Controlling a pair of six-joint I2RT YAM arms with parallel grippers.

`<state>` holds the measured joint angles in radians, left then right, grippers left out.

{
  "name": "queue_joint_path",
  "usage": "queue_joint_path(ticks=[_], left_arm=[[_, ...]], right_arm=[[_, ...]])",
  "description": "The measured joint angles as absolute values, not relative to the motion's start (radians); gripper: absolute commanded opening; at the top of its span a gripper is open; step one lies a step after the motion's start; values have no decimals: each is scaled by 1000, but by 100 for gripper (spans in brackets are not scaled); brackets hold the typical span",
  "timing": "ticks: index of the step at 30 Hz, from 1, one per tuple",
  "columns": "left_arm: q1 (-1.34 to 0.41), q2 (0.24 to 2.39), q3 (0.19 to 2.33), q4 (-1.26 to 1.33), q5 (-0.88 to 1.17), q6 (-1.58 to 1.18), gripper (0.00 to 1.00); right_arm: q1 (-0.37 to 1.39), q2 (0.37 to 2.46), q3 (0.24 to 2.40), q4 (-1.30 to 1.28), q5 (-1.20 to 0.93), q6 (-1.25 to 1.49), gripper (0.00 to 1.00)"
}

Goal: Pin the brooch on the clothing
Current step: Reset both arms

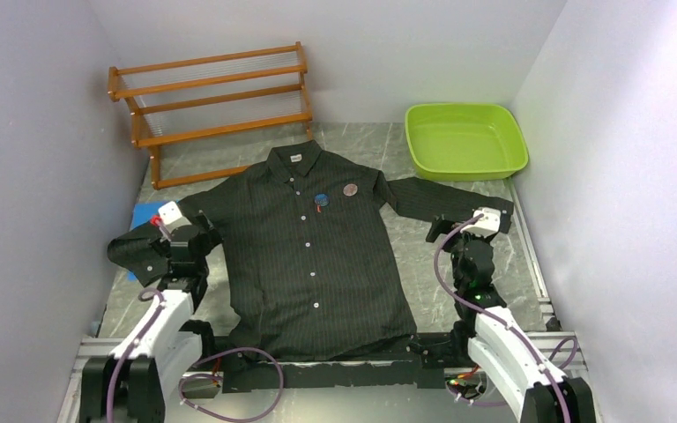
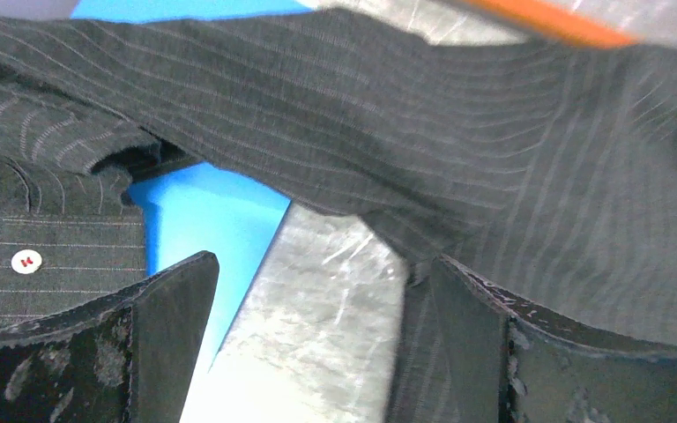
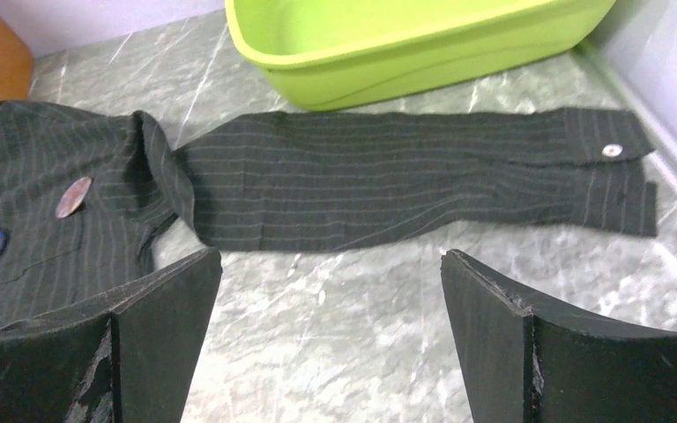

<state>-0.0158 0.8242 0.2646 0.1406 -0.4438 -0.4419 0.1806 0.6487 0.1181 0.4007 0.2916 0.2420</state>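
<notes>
Your black pinstriped long-sleeved collared shirt (image 1: pixel 317 264) lies front-up across the middle of the grey marbled surface (image 1: pixel 419 273). It is spread flat, likely to give a steady face for pinning. A round blue brooch (image 1: pixel 321 200) and a round brownish brooch (image 1: pixel 350 189) sit on its chest, upper centre. The left jaws are spread and empty above the folded sleeve (image 2: pixel 405 132) at frame left. The right jaws, equally spread, face the outstretched sleeve (image 3: pixel 405 181) below the lime-green plastic tub (image 1: pixel 465 139).

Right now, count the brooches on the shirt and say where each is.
2. The blue brooch sits on the shirt chest beside the button line; the brownish brooch lies to its right in the top view. Folds could hide others.
</notes>
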Motion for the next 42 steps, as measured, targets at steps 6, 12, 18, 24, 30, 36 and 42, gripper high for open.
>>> queue_joint_path(ticks=[6,12,18,24,30,36,42], left_arm=[[-15,1069,160,465,-396,-294,96],[-15,1314,188,779,-301,-150,97],[-14,1556,281,962,-202,-59,96],[-13,1623,295,1009,-132,7,97],[-10,1628,352,986,-140,7,97],[-8,1628,354,973,-147,7,96],[-8,1628,354,967,-147,7,96]], right_arm=[[179,824,54,683,361,136,99],[161,1094,26,922,392,67,99],[110,1278,27,1171,368,30,99],[100,1526,25,1385,363,1,100],[101,1505,117,1331,421,10,100],[99,1501,179,1274,434,18,100],[94,1501,195,1200,444,26,100]])
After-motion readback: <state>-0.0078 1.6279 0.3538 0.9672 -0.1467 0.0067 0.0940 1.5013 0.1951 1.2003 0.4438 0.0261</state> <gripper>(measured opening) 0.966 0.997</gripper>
